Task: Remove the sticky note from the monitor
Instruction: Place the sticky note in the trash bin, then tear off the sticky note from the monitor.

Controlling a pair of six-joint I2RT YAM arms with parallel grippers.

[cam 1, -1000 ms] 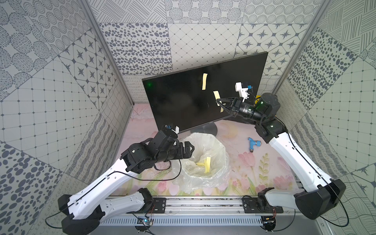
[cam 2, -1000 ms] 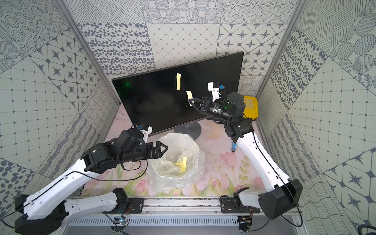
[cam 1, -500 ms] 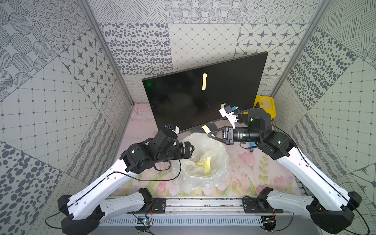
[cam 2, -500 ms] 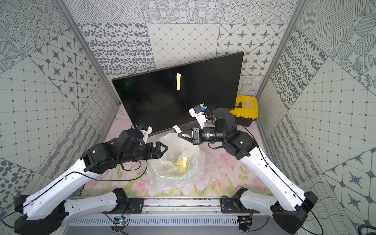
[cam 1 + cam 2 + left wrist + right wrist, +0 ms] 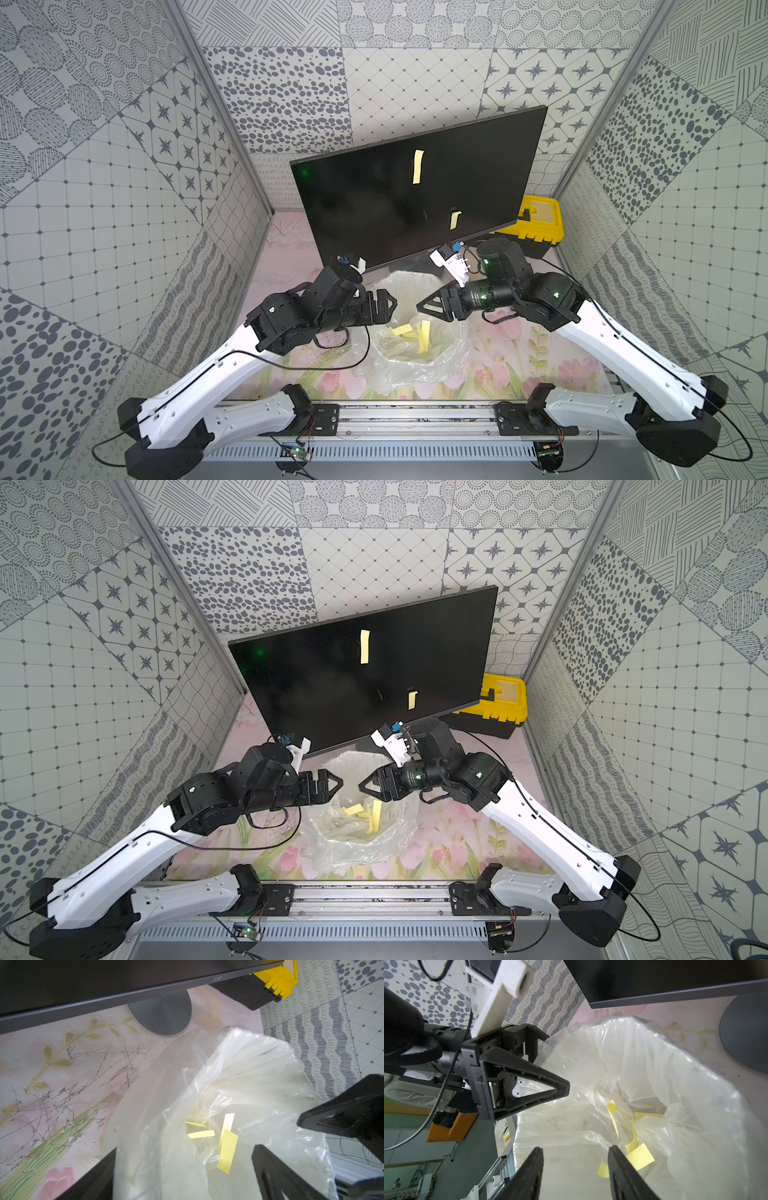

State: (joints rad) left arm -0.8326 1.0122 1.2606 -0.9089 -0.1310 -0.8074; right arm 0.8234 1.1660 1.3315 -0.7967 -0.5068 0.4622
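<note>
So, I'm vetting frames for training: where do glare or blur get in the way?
Both top views are sharp, though a green glint sits on the monitor screen. Left wrist view: the clear plastic bag glares near white and the left gripper looks soft. Right wrist view: the right gripper is blurred at its fingers, while the yellow sticky notes are crisp.

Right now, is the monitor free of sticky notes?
No, a yellow note is stuck high on the monitor screen in both top views.

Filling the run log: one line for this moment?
right gripper: open, empty, above plastic bag | left gripper: open | yellow notes: in bag | monitor: sticky note on screen
</note>
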